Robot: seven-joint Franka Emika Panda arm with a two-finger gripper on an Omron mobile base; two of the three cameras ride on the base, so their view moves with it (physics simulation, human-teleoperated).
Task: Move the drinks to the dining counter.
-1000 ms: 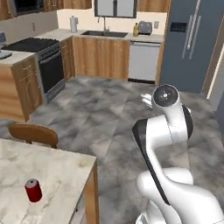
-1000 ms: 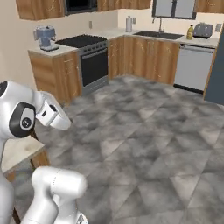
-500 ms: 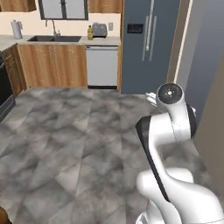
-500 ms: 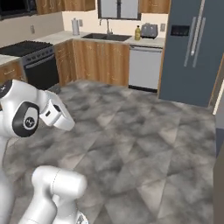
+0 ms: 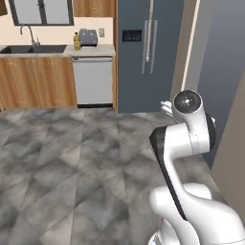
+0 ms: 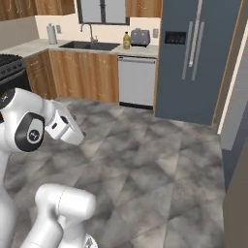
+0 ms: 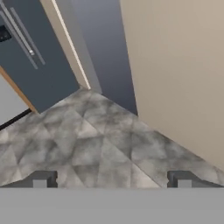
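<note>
The gripper [image 7: 112,179] stands wide open and holds nothing; in the hand view its two dark fingertips [image 7: 41,178] are far apart, with only the grey stone floor [image 7: 100,148] between them. The hand looks down at the floor near the foot of a beige wall [image 7: 175,65] and the lower corner of the dark blue-grey fridge [image 7: 35,61].

One of the drinks, the orange-juice bottle [image 5: 76,41], stands upright on the kitchen worktop [image 5: 91,49], near its right end, just beside the grey toaster [image 5: 88,37] and to the right of the black sink [image 5: 33,49]. In the right base view the same bottle [image 6: 126,40] shows between the sink [image 6: 92,45] and the toaster [image 6: 140,37], above the white dishwasher [image 6: 137,80].

The fridge [image 5: 148,52] stands directly right of the worktop's end. The white arm [image 5: 184,139] is folded up close to the base, well apart from the worktop, with open floor between them.
</note>
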